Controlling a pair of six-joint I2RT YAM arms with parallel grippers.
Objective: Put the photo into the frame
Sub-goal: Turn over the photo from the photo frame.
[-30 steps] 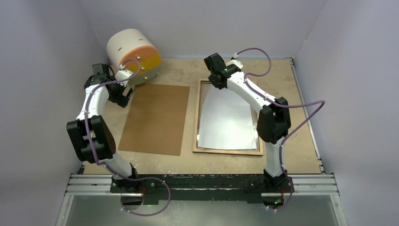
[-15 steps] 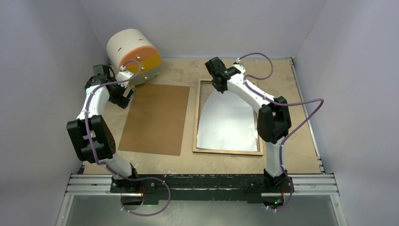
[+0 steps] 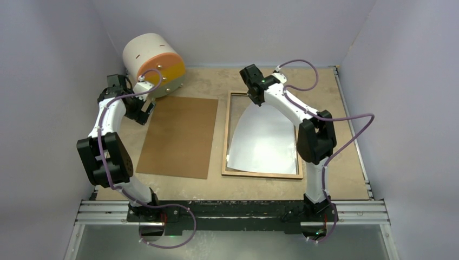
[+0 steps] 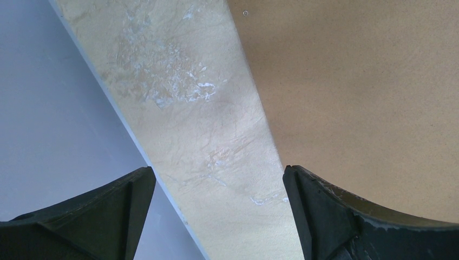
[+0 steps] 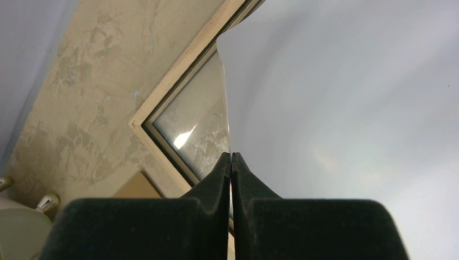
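The photo [image 3: 263, 138] shows its pale reverse and stands curved over the frame [image 3: 260, 174], which lies back-up on the right half of the table. Its near edge rests inside the frame's near rim. My right gripper [image 3: 258, 102] is shut on the photo's far edge, holding that end up off the glass. In the right wrist view the fingertips [image 5: 231, 157] pinch the sheet's edge [image 5: 335, 108] above the frame's glass. My left gripper [image 3: 144, 111] hangs open and holds nothing, [image 4: 219, 179] over bare table.
A brown backing panel [image 3: 178, 135] lies flat left of the frame, its edge [image 4: 368, 97] under my left gripper's right finger. A white cylinder with an orange face [image 3: 154, 59] lies on its side at the back left. Grey walls [image 4: 54, 108] close in the table.
My right gripper has shifted slightly right with the photo's far edge, and the sheet bows more, its far end looking narrower. The left arm has not moved.
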